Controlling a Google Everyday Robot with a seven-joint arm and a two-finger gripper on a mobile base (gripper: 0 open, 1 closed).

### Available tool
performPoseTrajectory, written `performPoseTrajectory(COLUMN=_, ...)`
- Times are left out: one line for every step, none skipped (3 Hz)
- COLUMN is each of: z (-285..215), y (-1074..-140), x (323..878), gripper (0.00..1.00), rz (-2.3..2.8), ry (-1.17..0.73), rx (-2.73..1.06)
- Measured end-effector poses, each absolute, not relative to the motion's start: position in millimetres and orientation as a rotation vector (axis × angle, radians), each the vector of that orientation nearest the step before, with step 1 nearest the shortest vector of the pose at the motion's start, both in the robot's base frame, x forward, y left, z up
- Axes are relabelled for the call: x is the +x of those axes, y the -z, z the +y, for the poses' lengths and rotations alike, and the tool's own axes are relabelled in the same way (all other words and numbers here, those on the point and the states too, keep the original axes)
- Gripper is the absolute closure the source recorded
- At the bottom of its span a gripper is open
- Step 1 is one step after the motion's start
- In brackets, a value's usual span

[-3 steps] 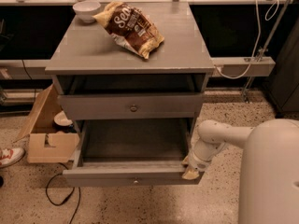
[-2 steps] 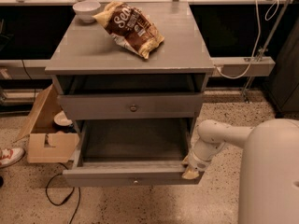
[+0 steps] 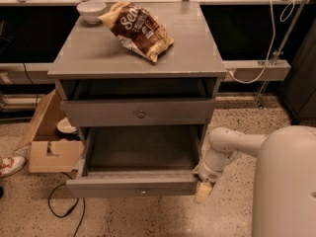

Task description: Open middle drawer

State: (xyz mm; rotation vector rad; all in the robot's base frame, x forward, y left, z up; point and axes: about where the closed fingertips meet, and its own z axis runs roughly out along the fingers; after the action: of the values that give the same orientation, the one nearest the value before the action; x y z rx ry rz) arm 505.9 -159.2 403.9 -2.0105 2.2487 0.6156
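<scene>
We judge the pull is already done. The upper drawer (image 3: 98,113) sits just under the front edge of the desk (image 3: 89,58). The gripper (image 3: 203,190) hangs low at the right end of the bottom drawer (image 3: 133,185); it is spread. The bottom drawer stands pulled out and looks empty. We cannot see into the bowl (image 3: 91,10) at the back left corner.

Dim indoor scene, soft and slightly blurred throughout. Light seems to come from overhead, leaving a dull sheen on the gray worktop (image 3: 98,53) and deep shadow in the recesses beneath it. The pale end effector (image 3: 203,189) hangs low, right of centre, moderately lit.
</scene>
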Motion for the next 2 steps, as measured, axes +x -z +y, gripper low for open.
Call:
performPoseTrajectory(z=-159, y=-405, x=506, gripper=0.00, rz=2.248, ry=-0.616, rx=-2.011)
performPoseTrajectory(z=-162, y=-432, x=501, gripper=0.00, rz=2.158, ry=-0.590, rx=-2.039)
